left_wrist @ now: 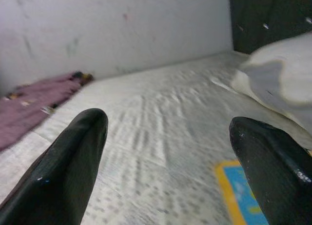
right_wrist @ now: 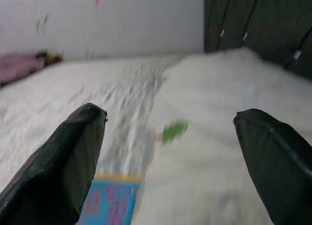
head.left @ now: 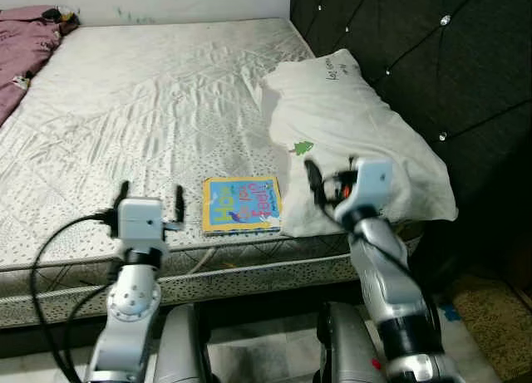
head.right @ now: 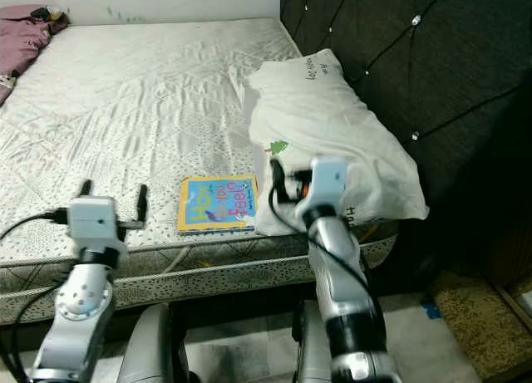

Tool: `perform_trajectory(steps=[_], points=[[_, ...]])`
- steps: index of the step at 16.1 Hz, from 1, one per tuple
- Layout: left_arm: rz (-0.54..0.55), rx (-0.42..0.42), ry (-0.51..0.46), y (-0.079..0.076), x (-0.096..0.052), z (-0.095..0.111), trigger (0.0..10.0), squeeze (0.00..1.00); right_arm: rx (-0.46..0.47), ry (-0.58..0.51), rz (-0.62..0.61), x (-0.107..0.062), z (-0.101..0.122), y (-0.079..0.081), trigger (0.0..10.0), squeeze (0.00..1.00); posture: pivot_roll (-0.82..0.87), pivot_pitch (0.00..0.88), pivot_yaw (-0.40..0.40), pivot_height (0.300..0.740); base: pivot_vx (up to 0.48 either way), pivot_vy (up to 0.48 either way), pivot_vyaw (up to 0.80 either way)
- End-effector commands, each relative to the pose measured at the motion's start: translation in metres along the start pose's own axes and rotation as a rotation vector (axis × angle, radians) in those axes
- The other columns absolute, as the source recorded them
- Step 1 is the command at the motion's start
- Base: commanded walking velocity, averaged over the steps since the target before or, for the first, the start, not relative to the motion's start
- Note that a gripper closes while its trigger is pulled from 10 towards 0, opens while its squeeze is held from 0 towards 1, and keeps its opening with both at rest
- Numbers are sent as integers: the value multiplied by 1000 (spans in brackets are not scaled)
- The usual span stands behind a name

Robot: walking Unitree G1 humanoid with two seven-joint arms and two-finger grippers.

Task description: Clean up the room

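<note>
- While both arms are reaching over the near edge of the bed (head.left: 125, 92), the left hand (head.left: 150, 202) is hovering with fingers spread wide, gripping nothing.
- Right hand (head.left: 328, 180) is also hanging wide open and empty, sitting at the near end of the white pillow (head.left: 349, 125).
- Book (head.left: 242, 204) with yellow border and blue cover is lying flat by the near edge of the bed, between the two hands, its right side touching the pillow.
- Pillow is lying along the headboard edge, against the dark tufted headboard (head.left: 416, 59).
- Purple cloth (head.left: 25, 46) is lying bunched at the far left corner of the bed.
</note>
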State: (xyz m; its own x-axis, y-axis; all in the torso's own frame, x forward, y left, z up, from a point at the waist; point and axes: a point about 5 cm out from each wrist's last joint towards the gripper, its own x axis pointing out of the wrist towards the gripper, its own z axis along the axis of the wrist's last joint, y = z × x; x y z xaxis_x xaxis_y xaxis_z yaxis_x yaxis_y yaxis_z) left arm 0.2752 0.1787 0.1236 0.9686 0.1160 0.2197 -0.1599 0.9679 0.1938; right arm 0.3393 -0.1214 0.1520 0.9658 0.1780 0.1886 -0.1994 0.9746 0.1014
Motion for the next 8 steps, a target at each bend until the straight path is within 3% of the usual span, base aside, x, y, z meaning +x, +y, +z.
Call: perform_trajectory(steps=[1,3,8], points=[[-1,7,-17,1,2,2,10000,0,15,-36,-22,4,7,-3,10000,0,12,0,35,548,0,0,0],[-42,2,-44,-1,2,3,10000,0,19,-62,-34,9,13,-2,10000,0,10,0,31,568,0,0,0],[4,-67,-33,5,1,5,10000,0,34,-67,-32,10,15,3,10000,0,22,0,23,608,0,0,0]])
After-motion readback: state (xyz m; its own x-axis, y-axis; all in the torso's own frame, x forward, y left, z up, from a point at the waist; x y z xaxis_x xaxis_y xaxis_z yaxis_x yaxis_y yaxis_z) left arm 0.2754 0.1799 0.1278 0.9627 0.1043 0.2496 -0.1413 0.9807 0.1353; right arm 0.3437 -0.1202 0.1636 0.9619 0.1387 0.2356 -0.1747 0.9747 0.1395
